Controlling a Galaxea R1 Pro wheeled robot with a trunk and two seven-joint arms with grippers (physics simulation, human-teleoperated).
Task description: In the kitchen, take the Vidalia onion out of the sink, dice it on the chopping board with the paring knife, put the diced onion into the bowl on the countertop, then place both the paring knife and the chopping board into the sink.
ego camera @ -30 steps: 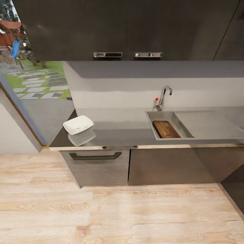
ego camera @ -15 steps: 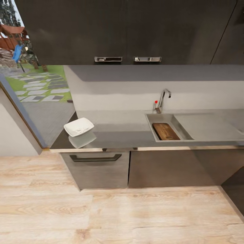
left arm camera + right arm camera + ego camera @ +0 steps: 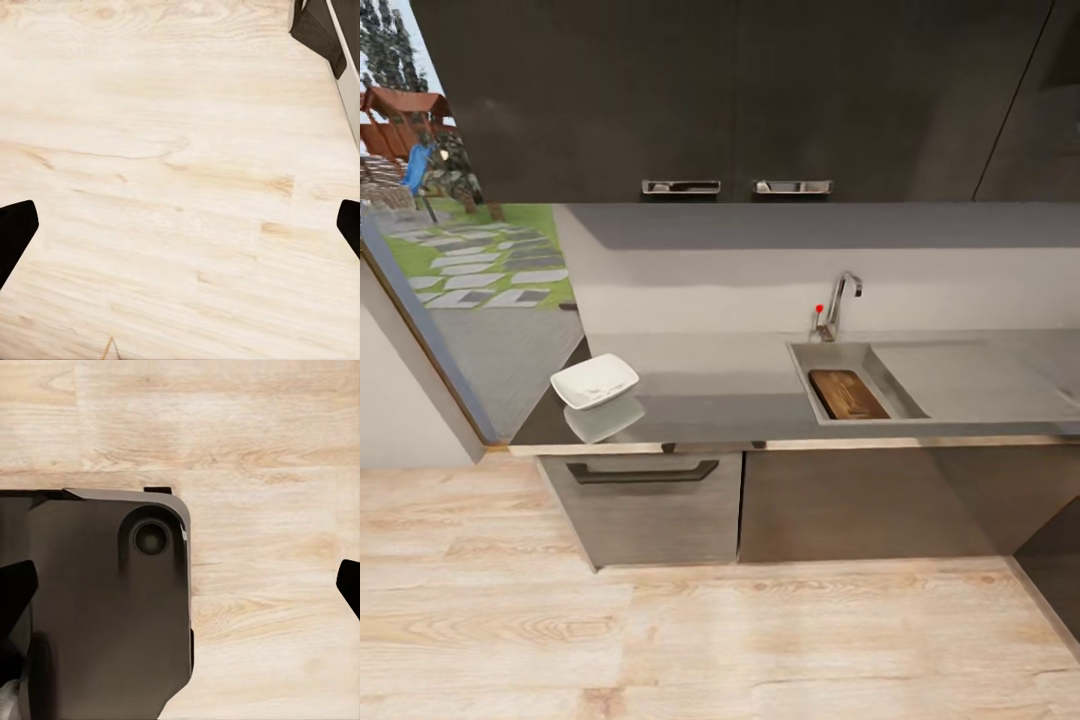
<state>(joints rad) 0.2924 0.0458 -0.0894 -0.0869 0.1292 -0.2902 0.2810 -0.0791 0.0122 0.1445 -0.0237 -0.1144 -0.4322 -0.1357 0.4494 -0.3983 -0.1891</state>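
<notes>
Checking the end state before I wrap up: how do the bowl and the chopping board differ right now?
The bowl is white and square with raised sloping sides; the chopping board is dark brown wood, flat and oblong. The bowl sits on the countertop near its left end, mirrored in the gloss; the chopping board lies down inside the sink basin. Both rest free of any gripper.

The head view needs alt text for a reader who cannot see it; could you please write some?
A brown chopping board lies in the sink of a dark glossy countertop. A white square bowl sits at the counter's left end, above pale wood floor.
</notes>
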